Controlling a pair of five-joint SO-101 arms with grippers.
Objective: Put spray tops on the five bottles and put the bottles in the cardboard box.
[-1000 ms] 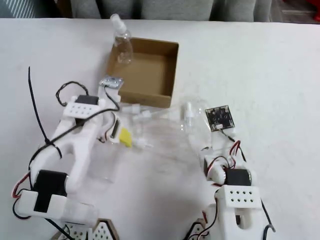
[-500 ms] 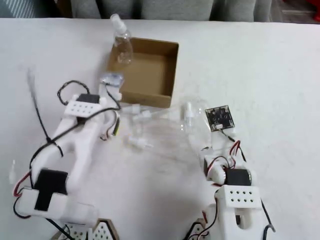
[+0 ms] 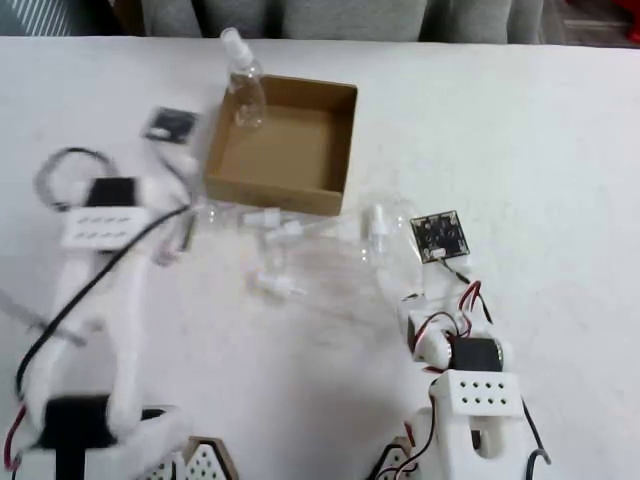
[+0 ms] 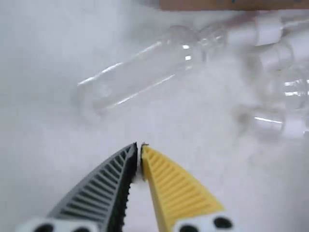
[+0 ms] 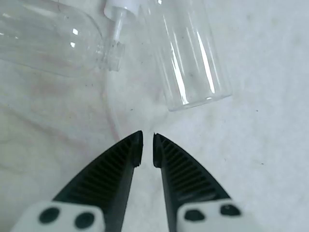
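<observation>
Left gripper point(image 4: 140, 147) closed, empty, right gripper point(image 5: 144, 140) nearly closed, empty, two bottles point(image 5: 188, 53) before it, one cardboard box point(image 3: 275, 190)

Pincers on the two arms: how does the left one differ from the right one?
The left pincer has one grey finger and one yellow; the right pincer has two black ones. The left pincer faces a clear bottle lying crosswise; the right pincer points between a rounded bottle and a straight-sided bottle. Both are ribbed, tapered, shut and empty, above the white table.
</observation>
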